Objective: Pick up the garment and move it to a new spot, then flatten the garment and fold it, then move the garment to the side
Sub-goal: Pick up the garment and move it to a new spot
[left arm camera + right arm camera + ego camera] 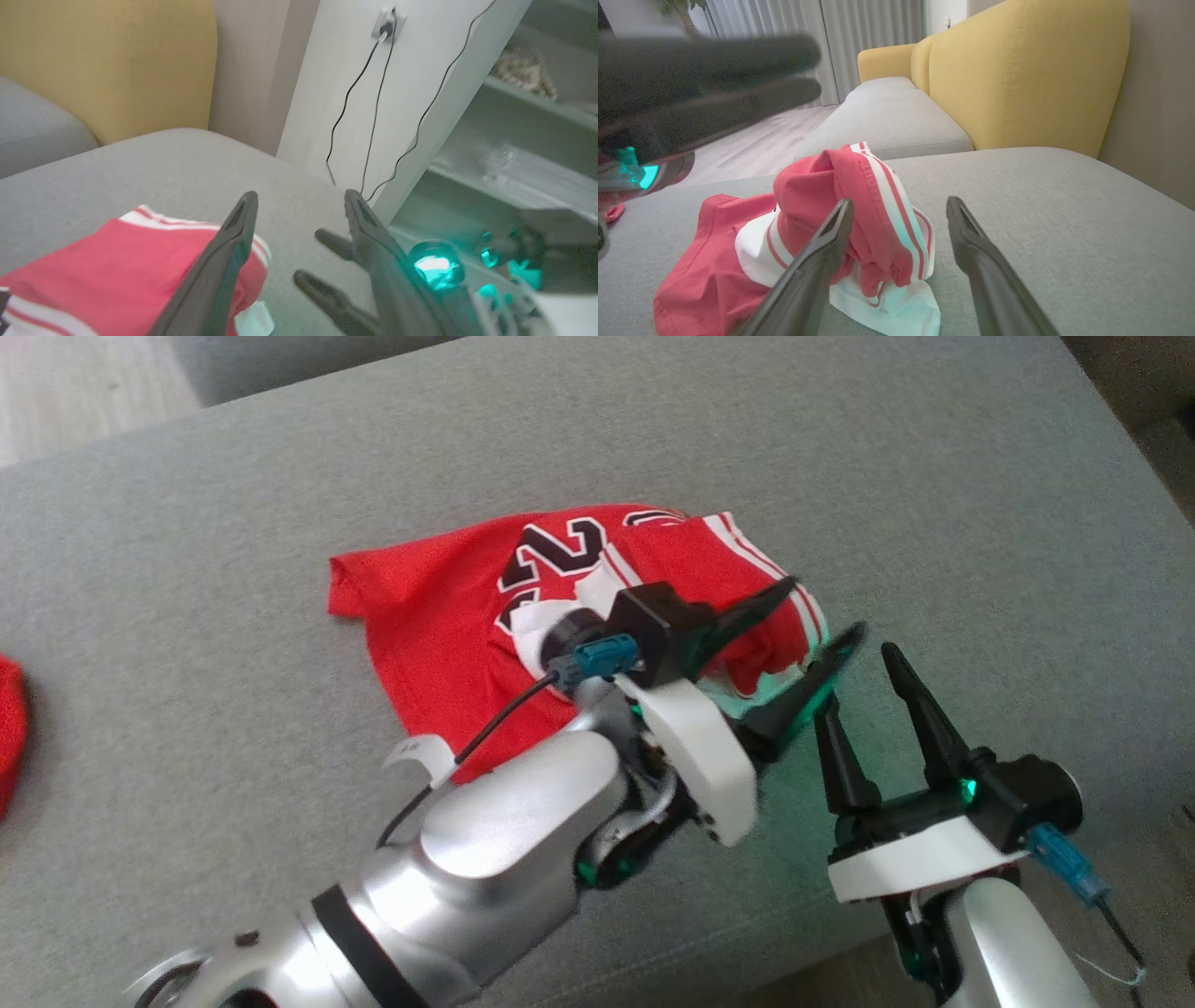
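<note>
The red garment (448,616) lies partly crumpled near the middle of the grey cushion (934,476), with its long axis running left to right across the cushion. Its flatter end points toward the cushion's left edge. Its bunched end, with white stripes, points toward the right edge. The left gripper (823,609) hangs over that bunched end, fingers wide apart and holding nothing. The right gripper (855,672) is just beside it, nearer the front edge, fingers wide and empty.
</note>
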Motion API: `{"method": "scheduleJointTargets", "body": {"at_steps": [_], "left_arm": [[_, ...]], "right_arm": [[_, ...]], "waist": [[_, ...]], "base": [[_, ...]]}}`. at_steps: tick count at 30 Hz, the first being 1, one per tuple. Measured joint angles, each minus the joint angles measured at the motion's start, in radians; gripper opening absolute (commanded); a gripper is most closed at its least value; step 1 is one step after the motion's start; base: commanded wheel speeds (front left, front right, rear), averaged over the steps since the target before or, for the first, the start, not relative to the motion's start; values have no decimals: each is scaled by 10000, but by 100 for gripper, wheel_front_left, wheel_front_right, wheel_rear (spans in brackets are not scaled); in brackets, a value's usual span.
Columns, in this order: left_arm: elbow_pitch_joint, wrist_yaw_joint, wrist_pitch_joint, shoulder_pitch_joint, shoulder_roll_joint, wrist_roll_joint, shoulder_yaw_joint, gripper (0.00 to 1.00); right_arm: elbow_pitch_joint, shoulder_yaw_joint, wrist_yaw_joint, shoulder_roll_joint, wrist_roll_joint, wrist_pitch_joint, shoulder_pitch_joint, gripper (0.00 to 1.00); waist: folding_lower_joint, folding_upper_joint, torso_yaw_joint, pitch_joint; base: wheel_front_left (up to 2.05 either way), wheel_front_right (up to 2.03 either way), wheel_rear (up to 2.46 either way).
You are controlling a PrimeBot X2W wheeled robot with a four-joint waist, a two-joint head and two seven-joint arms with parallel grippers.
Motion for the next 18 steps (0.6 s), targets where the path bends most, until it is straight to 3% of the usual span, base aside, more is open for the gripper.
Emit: {"method": "scheduleJointTargets", "body": {"at_steps": [4,9,10,18], "left_arm": [[-767,378,-504,-81,0,-798,-226,100],[-1012,1187,-675,456,121,-393,272,100],[-1012,1187,-675,456,121,-393,272,100],[-1513,2330,-675,3268,1492,1254,2117,100]], "right_arm": [[23,-132,0,2,-67,0,-8,100],[-12,-623,0,4,-384,0,30,100],[-12,-623,0,4,-384,0,30,100],[-217,-1486,0,25,-1168,0,918,100]], "waist": [[0,0,261,-163],[0,0,679,-395],[0,0,679,-395],[0,0,1536,-899]], "base": [[0,0,0],[0,0,0],[0,0,0],[0,0,0]]}}
